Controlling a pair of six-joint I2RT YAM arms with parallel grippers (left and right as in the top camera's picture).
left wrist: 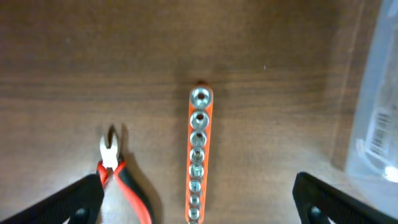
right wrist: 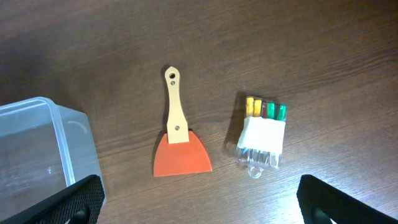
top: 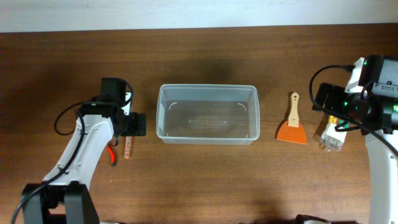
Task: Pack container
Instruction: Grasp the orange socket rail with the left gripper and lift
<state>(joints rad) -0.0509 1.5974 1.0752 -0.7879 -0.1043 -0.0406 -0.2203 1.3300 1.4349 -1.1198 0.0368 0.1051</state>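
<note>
The clear, colourless rectangular plastic container [top: 207, 87] sits mid-desk. Toward the left edge, the left gripper [left wrist: 200, 202] hangs released above an orange rail of silver sockets [left wrist: 199, 155] and red-handled pliers [left wrist: 115, 168]. Toward the right edge, the right gripper [right wrist: 205, 202], likewise released, hangs above an orange wooden-handled scraper [right wrist: 177, 137] and a clear packet of coloured bits [right wrist: 262, 134].

Left arm [top: 87, 143]: white link rising from the lower left of the overhead frame, bent toward centre.
Left gripper [left wrist: 199, 202]: pointing down, black fingers spread wide into the lower corners.
Right arm [top: 380, 163]: upright along the right edge.
Right gripper [right wrist: 199, 202]: pointing down, fingers equally wide apart.
</note>
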